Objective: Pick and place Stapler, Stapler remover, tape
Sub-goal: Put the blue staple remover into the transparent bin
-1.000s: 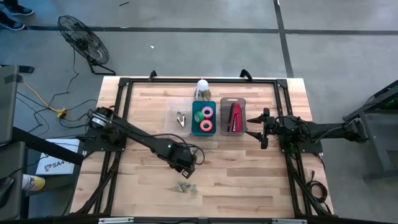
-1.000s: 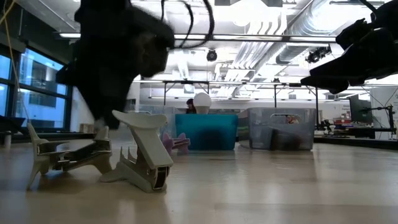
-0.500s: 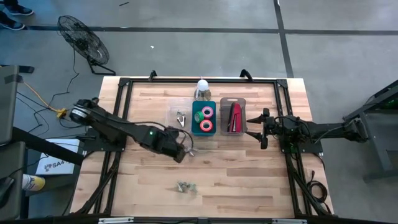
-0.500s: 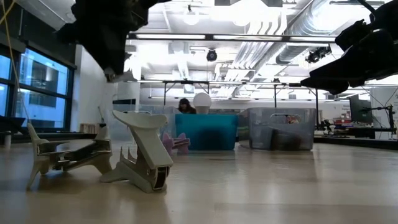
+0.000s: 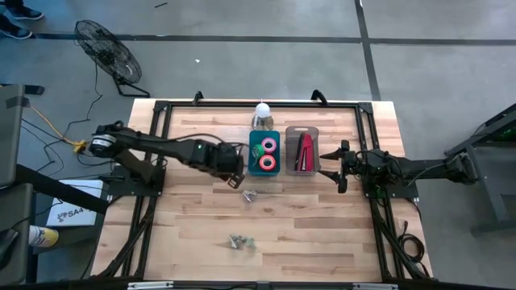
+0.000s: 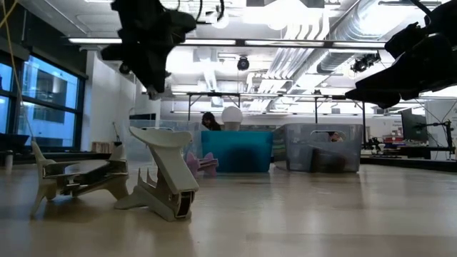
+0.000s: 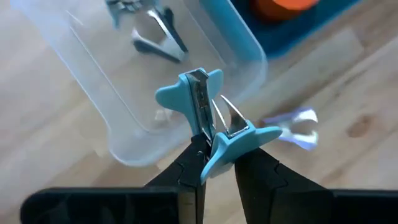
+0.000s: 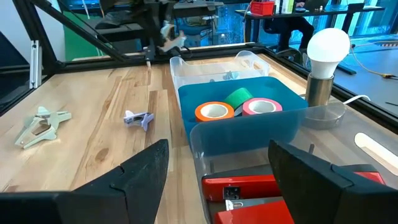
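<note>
A light blue staple remover (image 7: 205,124) was gripped by the left pincer (image 7: 208,152) over the clear bin (image 7: 118,87). At three o'clock, the right pincer (image 8: 217,163) was held open beside the stapler (image 5: 305,152) and tape rolls (image 5: 267,153) in their bins.

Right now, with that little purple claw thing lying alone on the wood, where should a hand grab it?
Probably from straight above, closing on the narrow body of the purple staple remover, just behind its flared wings. It lies low on the table with open wood around it, so a sideways approach would likely scrape the surface.
</note>
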Available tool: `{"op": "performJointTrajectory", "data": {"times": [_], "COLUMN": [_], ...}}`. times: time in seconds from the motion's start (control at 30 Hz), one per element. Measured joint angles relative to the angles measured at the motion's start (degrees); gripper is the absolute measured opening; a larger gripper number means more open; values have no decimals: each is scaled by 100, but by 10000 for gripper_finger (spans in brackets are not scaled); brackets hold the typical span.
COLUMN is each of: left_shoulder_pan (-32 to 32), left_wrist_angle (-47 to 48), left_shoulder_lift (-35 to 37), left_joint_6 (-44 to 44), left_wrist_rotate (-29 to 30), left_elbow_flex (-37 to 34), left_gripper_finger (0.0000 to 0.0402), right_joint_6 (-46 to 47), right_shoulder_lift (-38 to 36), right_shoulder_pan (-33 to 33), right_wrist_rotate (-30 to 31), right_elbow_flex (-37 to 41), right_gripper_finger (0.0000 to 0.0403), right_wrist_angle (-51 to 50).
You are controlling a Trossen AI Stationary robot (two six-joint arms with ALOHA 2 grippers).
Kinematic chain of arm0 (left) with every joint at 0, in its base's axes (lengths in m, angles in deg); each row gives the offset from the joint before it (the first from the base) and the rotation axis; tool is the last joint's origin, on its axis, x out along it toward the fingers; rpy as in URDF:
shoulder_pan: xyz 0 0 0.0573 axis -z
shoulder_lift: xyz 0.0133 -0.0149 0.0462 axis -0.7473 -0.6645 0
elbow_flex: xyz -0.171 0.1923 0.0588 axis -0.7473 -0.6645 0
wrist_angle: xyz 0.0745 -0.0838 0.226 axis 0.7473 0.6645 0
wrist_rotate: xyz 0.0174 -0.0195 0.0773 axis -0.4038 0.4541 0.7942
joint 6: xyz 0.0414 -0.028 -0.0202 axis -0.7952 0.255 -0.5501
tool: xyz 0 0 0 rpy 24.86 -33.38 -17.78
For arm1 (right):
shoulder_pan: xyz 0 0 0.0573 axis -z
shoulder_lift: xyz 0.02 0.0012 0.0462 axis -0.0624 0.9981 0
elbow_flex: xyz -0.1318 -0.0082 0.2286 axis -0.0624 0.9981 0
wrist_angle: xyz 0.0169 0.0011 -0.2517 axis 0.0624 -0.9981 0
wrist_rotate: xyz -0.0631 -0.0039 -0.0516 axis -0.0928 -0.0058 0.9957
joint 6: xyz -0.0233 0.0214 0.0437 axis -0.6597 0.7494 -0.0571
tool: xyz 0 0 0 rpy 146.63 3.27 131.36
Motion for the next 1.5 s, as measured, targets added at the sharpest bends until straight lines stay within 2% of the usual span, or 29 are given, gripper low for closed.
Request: {"op": "performJointTrajectory", "data": {"times": [0.1,0.27,0.53,0.7,0.83,1.07,1.5], "left_shoulder_pan": [-283,-794,-1384,-1541,-1657,-1860,-2055], "left_wrist_angle": [26,46,48,48,40,46,-77], "left_shoulder_lift": [0,-1,-1,-1,-74,-410,-1097], "left_joint_6": [-567,-1989,-4042,-5337,-5863,-6170,-7373], "left_wrist_rotate": [-79,-536,-696,-766,-791,-807,-782], "left_elbow_flex": [0,0,0,0,-3,-59,-59], "left_gripper_finger": [61,61,60,60,60,60,60], "right_joint_6": [0,0,0,0,0,0,0], "right_shoulder_lift": [0,0,0,0,0,1,0], "right_shoulder_pan": [0,-2,0,-1,-2,-1,-1], "right_wrist_rotate": [0,-2,-2,-1,0,0,-2], "right_elbow_flex": [0,0,0,0,0,0,2], "right_gripper_finger": [268,268,268,268,268,268,268], "right_wrist_angle": [1,1,2,2,2,1,-4]}}
